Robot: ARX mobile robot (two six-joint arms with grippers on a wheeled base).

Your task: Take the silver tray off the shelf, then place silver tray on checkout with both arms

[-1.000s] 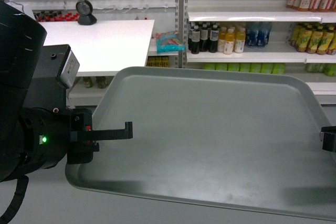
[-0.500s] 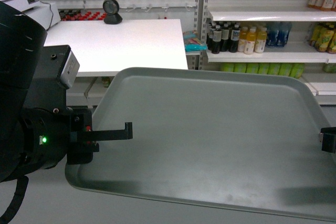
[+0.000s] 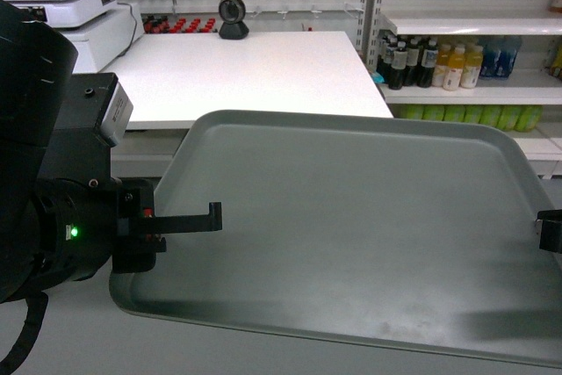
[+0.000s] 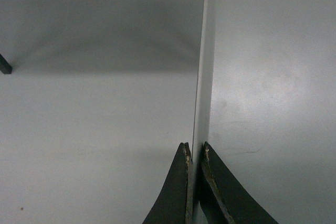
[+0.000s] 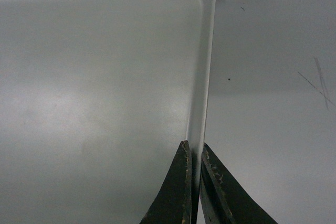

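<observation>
Grey-green silver tray (image 3: 351,226) rides pinched by left gripper (image 4: 193,153) and right gripper (image 5: 193,153) (rims clamped). Carrying appears under way; next, lower it level onto the checkout (image 3: 255,72).

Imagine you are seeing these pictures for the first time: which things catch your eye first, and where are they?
The silver tray fills the lower middle of the head view, held off the floor with each side rim pinched: the left tool on one edge, the right tool on the other. At far left bulks the black left arm with its small green light. Behind the tray spreads the white checkout, with a black scanner at its back.
</observation>
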